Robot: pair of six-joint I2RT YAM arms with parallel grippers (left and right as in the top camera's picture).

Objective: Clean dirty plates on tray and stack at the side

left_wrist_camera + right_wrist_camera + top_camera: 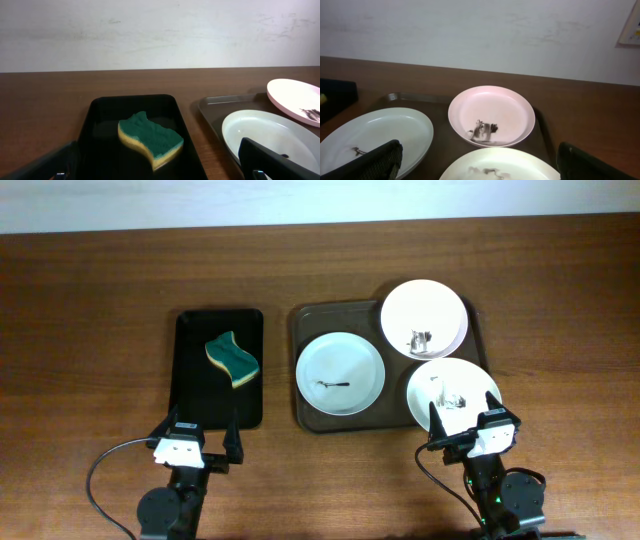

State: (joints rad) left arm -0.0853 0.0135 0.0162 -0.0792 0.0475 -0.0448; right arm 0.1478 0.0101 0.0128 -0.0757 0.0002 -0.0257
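Two white plates and a pink one lie on the dark brown tray (303,320): one at the left (340,373) with a small dark smudge, the pink one at the back right (424,318) and one at the front right (452,395), both smudged at the centre. My left gripper (197,432) is open and empty at the near end of a narrow black tray. My right gripper (466,416) is open and empty over the near edge of the front right plate. The right wrist view shows the back plate (491,114), the left plate (375,137) and the front plate (500,167).
A green and yellow sponge (232,360) lies in the narrow black tray (192,390), left of the brown tray; it also shows in the left wrist view (150,138). Bare wooden table (90,330) surrounds both trays.
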